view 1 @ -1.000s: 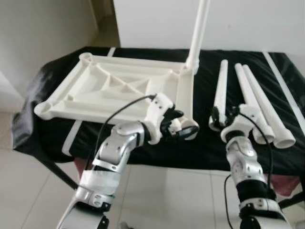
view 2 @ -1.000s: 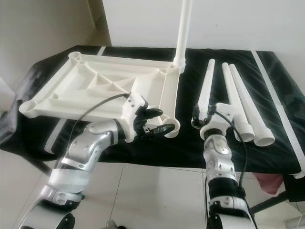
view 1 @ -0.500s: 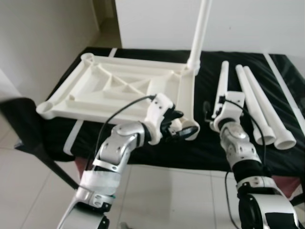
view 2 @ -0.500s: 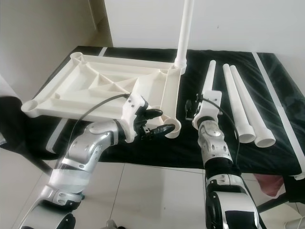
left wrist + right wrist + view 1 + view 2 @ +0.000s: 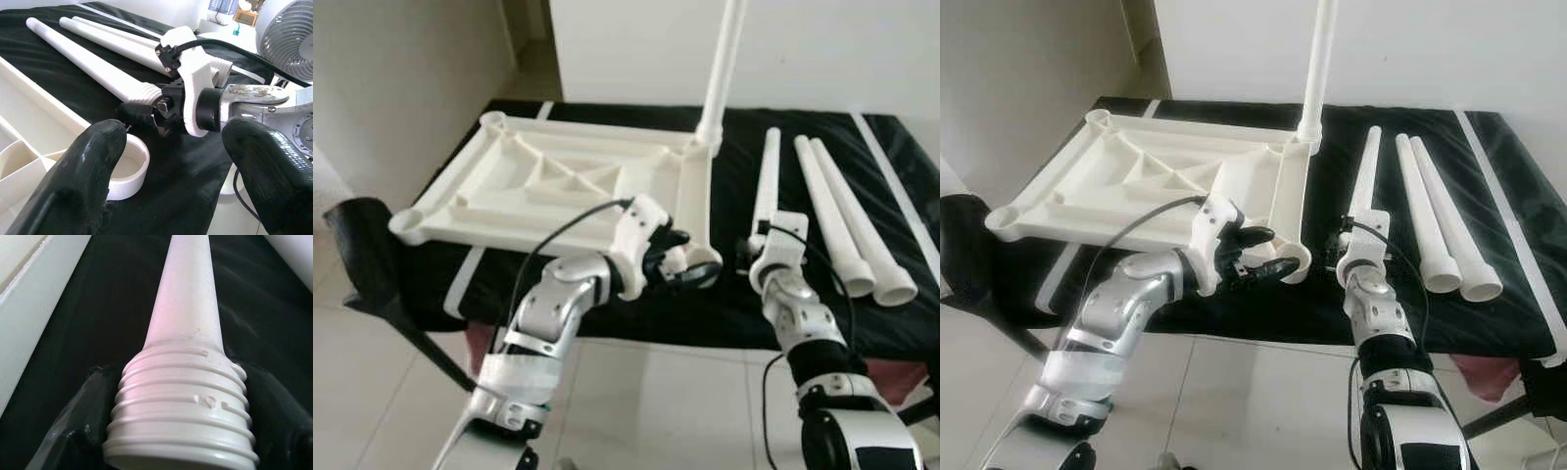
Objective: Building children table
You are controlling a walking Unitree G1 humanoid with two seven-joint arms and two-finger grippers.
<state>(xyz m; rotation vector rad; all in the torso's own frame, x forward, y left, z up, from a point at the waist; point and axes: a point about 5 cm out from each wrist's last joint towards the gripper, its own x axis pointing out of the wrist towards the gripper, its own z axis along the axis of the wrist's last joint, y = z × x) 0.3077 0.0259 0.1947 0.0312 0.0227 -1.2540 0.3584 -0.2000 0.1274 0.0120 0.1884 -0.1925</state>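
Table: a black-covered table (image 5: 607, 294) is seen carrying every part of the children's set.
Tabletop: a white ribbed tabletop (image 5: 558, 181) is laid upside down on the robot's left half of the table, its long axis running left to right, with round sockets at its corners.
Fitted leg: one white leg (image 5: 720, 69) is stood upright in the far right corner socket, pointing straight up.
Loose legs: three white tapered legs are laid side by side to the right of the tabletop, long axes running away from the robot, thick threaded ends nearest it; the outer pair (image 5: 852, 220) is left well apart from both tools.
Gripped leg: the innermost leg (image 5: 1363, 186) is placed just beside the tabletop's right edge, its narrow end pointed away from the robot.
Left tool: the left tool (image 5: 690, 266) is held with its fingers (image 5: 78, 181) spread wide around the near right corner socket (image 5: 1291, 262); whether the socket is touched cannot be told.
Right tool: the right tool (image 5: 1349, 257) is set at the threaded end (image 5: 181, 421) of the innermost leg, a black finger seen on either side of the threads and pressed close against them.
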